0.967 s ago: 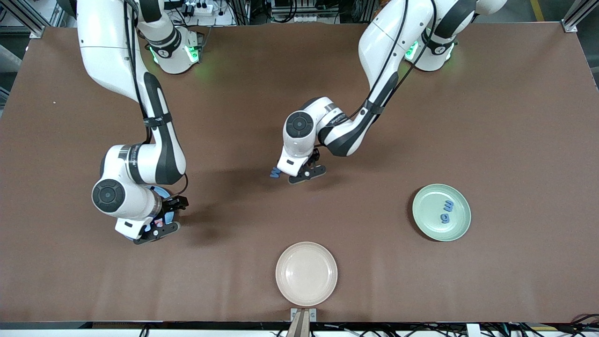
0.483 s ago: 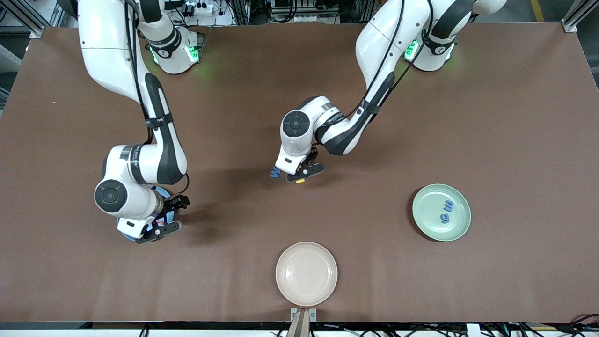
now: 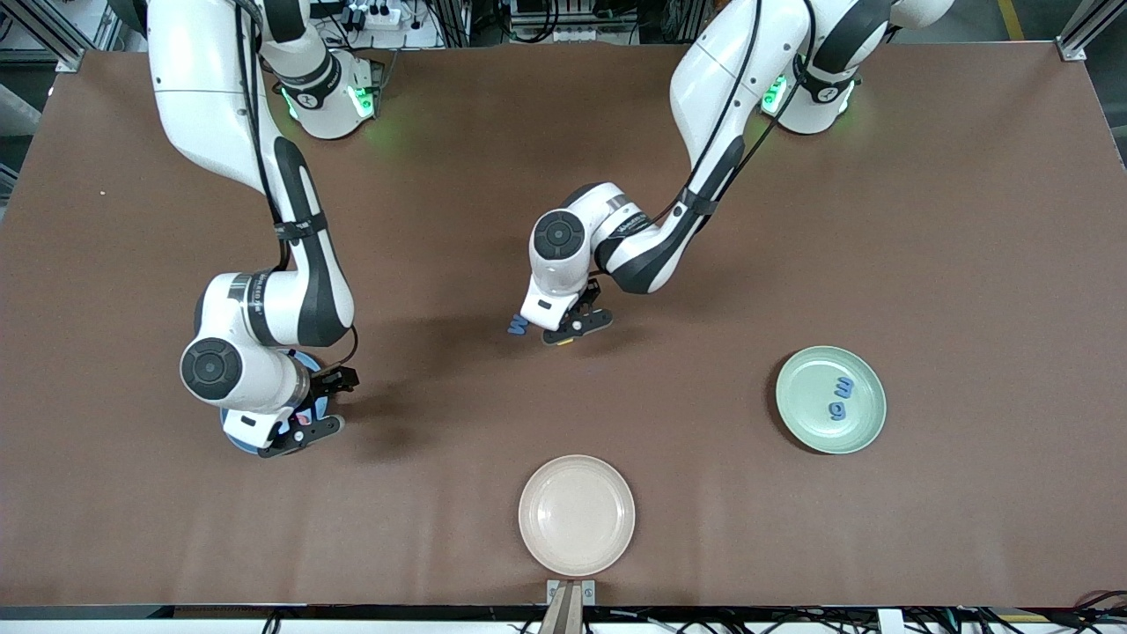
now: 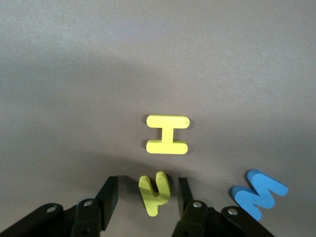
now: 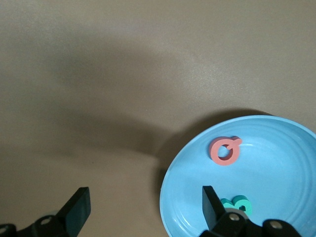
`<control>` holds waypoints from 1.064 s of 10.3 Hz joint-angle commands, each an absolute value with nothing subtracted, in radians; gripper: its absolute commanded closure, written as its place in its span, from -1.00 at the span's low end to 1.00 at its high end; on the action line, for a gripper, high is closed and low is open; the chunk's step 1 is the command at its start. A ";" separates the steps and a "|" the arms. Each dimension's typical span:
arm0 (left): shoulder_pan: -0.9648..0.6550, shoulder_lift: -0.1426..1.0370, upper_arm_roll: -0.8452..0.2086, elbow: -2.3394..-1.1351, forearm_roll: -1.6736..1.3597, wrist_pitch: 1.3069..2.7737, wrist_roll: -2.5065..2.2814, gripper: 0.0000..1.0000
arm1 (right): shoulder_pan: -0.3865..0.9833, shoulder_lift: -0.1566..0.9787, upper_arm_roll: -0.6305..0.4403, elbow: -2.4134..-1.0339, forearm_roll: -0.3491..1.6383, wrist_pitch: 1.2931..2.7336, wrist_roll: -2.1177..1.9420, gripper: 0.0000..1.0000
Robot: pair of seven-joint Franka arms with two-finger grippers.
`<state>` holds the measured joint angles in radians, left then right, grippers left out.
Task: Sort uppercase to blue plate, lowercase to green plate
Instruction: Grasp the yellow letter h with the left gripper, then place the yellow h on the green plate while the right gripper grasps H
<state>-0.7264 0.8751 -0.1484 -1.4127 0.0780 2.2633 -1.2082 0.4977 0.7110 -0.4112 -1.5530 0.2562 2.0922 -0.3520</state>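
My left gripper (image 4: 148, 190) is down at the table's middle, open, its jaws on either side of a small yellow hooked lowercase letter (image 4: 155, 193) with gaps on both sides. Beside it lie the uppercase yellow H (image 4: 167, 134) and blue W/M (image 4: 259, 193); the front view shows that blue letter (image 3: 518, 325) by the left gripper (image 3: 577, 324). My right gripper (image 5: 143, 202) hangs open and empty over the blue plate's rim (image 5: 276, 197). That plate holds a red Q (image 5: 225, 150) and a teal R (image 5: 238, 204). The green plate (image 3: 806, 423) holds two blue lowercase letters (image 3: 843, 386).
A cream plate (image 3: 577, 515) sits near the front edge, midway along the table. The right arm's hand covers most of the blue plate (image 3: 236, 443) in the front view. The left arm's wrist hides the yellow H there.
The left gripper's jaws have narrowed around the small yellow letter, and the hand has shifted slightly. The right arm has barely drifted over the blue plate.
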 commanded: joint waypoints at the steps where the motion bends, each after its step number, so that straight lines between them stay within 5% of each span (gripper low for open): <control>1: -0.741 0.896 -0.135 -1.382 0.072 2.243 -1.224 0.34 | 0.506 0.703 -0.410 -1.559 0.278 2.088 -0.348 -1.00; 3: -0.741 0.896 -0.135 -1.381 0.072 2.243 -1.224 0.46 | 0.509 0.703 -0.410 -1.560 0.278 2.088 -0.347 -1.00; 5: -0.738 0.893 -0.135 -1.381 0.072 2.243 -1.221 1.00 | 0.509 0.703 -0.410 -1.559 0.278 2.088 -0.348 -1.00; 11: -0.574 0.680 -0.143 -1.393 0.058 2.045 -0.986 1.00 | 0.543 0.713 -0.306 -1.513 0.301 2.100 -0.059 -1.00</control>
